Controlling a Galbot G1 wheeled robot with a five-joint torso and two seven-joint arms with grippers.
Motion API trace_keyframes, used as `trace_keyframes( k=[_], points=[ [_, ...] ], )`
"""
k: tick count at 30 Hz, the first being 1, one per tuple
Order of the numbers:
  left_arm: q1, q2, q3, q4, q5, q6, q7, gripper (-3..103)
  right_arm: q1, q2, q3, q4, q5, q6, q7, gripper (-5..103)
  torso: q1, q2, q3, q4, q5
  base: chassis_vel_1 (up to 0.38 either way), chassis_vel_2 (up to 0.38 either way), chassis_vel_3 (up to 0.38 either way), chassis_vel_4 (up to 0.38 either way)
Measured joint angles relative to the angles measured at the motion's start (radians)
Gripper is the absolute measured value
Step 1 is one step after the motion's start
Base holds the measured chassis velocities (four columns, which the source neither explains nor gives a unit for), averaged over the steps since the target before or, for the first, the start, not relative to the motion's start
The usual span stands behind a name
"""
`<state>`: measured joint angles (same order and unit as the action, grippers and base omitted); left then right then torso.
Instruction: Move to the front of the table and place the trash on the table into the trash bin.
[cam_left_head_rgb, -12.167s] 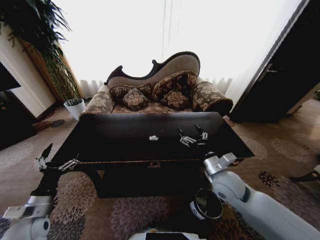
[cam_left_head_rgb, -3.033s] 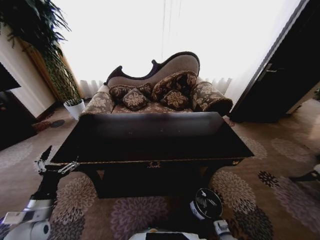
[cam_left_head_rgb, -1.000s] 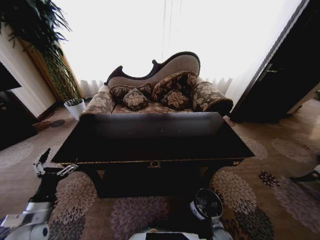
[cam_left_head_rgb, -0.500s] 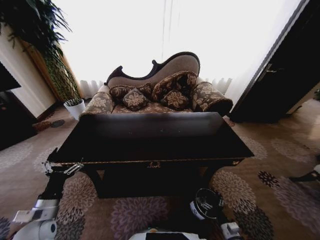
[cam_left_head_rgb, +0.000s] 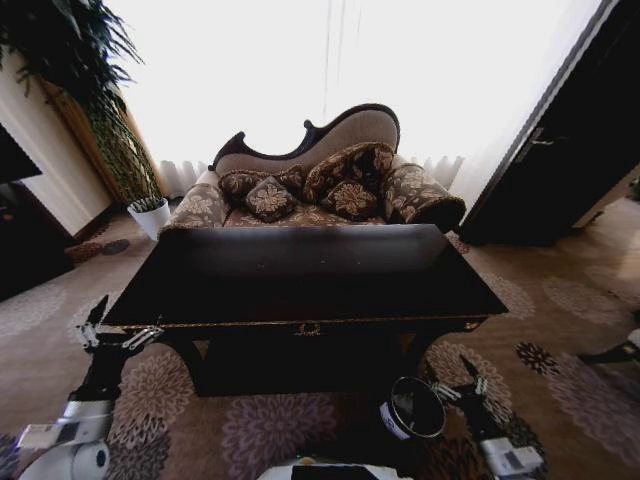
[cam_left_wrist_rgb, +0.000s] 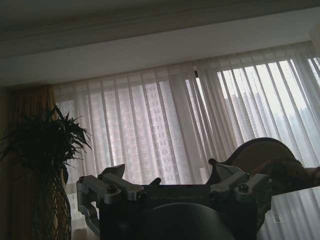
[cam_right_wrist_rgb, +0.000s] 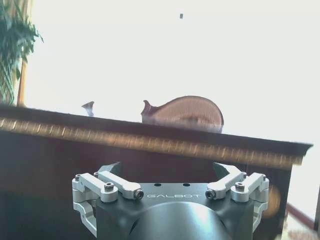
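Observation:
The glossy black table (cam_left_head_rgb: 300, 285) with gold edge trim stands right in front of me, its top bare; its gold-trimmed edge (cam_right_wrist_rgb: 150, 145) also crosses the right wrist view. The trash is out of view. The small round black trash bin (cam_left_head_rgb: 390, 420) sits on the carpet below the table's front edge, right of centre. My right gripper (cam_left_head_rgb: 458, 383) hangs open just right of the bin, nothing between its fingers. My left gripper (cam_left_head_rgb: 118, 325) is open and holds nothing, level with the table's front left corner and beside it.
An ornate sofa (cam_left_head_rgb: 320, 185) with patterned cushions stands behind the table. A tall plant (cam_left_head_rgb: 60, 60) and a white pot (cam_left_head_rgb: 150, 215) are at the far left. A dark door (cam_left_head_rgb: 570, 150) stands at the right. Patterned carpet (cam_left_head_rgb: 270, 425) lies around me.
The white wad and the right gripper seen over the table 12 seconds ago are gone from it. My right gripper has come down beside the bin's right side. The left gripper shifted slightly.

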<state>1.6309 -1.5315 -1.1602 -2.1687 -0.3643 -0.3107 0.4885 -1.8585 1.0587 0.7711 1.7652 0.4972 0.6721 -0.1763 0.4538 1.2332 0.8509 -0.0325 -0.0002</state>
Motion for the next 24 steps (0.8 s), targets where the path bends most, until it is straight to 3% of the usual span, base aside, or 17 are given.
trace_keyframes(
  k=[8,18,22,24],
  points=[
    [-0.003,0.006,-0.001,0.001,0.0,0.001,-0.008,100,-0.032,-0.004,0.067,0.082,0.054,0.007,-0.002,100,0.0,0.0,0.0,-0.0001,0.0001,0.0,0.0,0.0,0.0],
    [-0.007,-0.001,0.025,-0.013,-0.003,0.01,-0.029,100,-0.01,0.004,0.066,0.323,0.146,-0.096,0.2,100,0.0,0.0,0.0,-0.0002,0.0,0.0,0.0,0.0,0.0],
    [0.003,0.0,0.022,-0.049,-0.041,0.031,-0.066,100,0.074,-0.047,0.038,0.43,0.211,-0.197,0.315,100,0.0,0.0,0.0,-0.0002,-0.0002,0.0,0.0,0.0,0.0],
    [0.004,0.001,0.021,-0.056,-0.045,0.036,-0.076,100,0.09,-0.055,0.032,0.436,0.219,-0.21,0.327,100,0.0,0.0,0.0,0.0,-0.0004,0.0,0.0,0.0,0.0]
  ],
)
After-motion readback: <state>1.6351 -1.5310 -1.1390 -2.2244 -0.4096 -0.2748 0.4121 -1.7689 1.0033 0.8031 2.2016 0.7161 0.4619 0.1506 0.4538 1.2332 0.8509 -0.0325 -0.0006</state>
